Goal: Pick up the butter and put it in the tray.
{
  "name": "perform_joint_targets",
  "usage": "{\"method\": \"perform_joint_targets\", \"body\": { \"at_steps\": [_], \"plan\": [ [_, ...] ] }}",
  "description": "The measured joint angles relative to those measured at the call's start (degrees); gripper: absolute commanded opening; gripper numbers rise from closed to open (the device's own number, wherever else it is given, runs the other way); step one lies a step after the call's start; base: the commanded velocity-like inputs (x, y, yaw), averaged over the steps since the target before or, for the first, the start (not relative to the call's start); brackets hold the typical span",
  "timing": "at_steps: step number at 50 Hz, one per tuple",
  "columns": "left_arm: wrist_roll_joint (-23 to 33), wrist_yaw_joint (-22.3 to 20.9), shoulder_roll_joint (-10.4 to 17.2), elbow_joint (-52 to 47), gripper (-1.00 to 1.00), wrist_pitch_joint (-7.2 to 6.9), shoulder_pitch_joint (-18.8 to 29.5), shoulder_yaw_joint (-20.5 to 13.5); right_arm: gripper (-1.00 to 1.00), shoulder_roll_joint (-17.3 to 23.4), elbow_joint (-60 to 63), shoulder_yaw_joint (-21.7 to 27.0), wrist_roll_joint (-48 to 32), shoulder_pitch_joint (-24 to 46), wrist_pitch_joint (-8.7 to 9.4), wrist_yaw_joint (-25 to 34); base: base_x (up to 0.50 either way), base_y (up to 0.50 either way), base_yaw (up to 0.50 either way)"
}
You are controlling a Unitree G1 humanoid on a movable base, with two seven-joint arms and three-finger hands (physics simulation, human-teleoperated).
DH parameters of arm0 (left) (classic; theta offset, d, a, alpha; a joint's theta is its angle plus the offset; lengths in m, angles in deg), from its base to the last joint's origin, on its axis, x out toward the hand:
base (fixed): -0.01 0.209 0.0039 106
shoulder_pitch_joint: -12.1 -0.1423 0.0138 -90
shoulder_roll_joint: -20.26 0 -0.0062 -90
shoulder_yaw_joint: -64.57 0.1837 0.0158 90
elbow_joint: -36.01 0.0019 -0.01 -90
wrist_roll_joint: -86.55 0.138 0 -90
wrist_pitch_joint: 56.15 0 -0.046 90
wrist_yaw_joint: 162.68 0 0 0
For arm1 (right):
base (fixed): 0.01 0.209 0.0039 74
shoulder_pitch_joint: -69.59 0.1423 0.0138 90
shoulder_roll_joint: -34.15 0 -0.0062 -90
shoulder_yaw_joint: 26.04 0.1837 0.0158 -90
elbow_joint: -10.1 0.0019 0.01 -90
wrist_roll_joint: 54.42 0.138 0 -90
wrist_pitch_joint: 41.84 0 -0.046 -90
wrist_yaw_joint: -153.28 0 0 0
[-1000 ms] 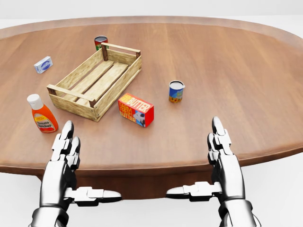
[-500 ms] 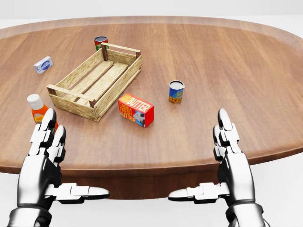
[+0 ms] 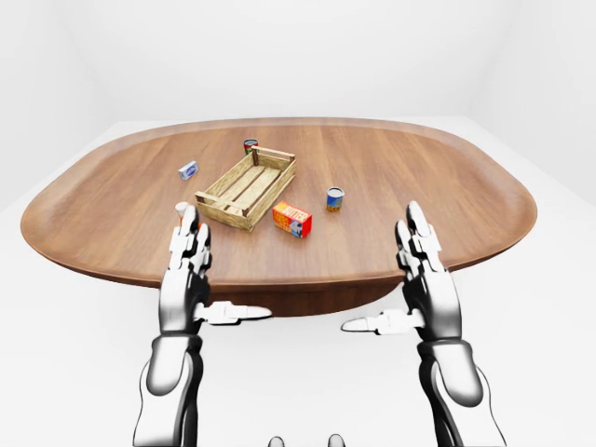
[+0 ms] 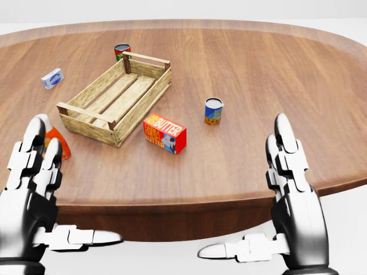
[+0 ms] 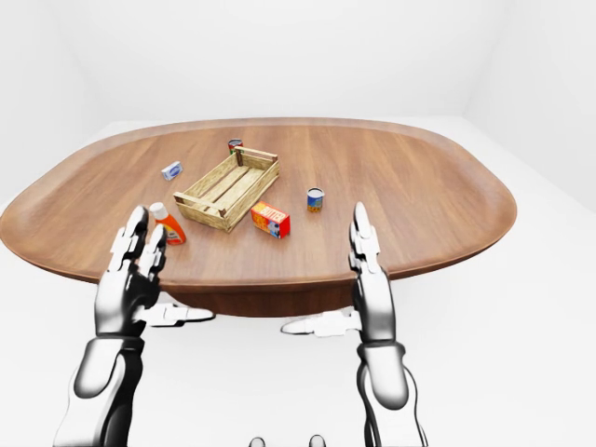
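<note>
1. The left hand (image 4: 34, 195) is held at the near edge of the table (image 4: 275, 74), low in the head view's left corner, fingers straight and spread, thumb pointing inward, nothing in it.
2. The right hand (image 4: 287, 200) is held the same way at the near edge on the right, fingers extended, thumb turned inward toward the other hand, holding nothing.
3. A ketchup bottle (image 5: 169, 224) stands near the table's near-left edge, partly hidden behind the left hand's fingertips in the head view.
4. The butter (image 4: 164, 133), a red and orange box, lies on the table a little in from the near edge, just beside the tray's near right corner, apart from both hands.
5. A small blue and yellow can (image 4: 213, 110) stands upright to the right of the butter, apart from it.
6. The tray (image 4: 86, 114), a slatted wooden crate, sits angled on the table's left half, with nothing visible inside.
7. A small white and blue box (image 4: 53, 78) lies left of the tray, toward the left edge.
8. A dark can (image 4: 121, 51) stands just beyond the tray's far corner.
</note>
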Motion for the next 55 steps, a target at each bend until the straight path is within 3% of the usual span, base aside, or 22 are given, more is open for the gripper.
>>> {"method": "perform_joint_targets", "body": {
  "at_steps": [19, 55],
  "plan": [
    [-2.62, -3.29, -0.87, -16.39, 1.00, 0.00, -6.29, -2.74, 1.00, 2.35, 18.87, -7.21, -4.25, -7.89, 0.00, -2.94, 0.00, 0.01, 0.00],
    [-3.55, -3.84, -1.00, -18.66, 1.00, 0.00, -6.33, -4.35, 1.00, 2.83, 21.43, -8.46, -6.15, -9.15, 0.00, -3.21, 0.00, 0.48, 0.00]
  ]
}}
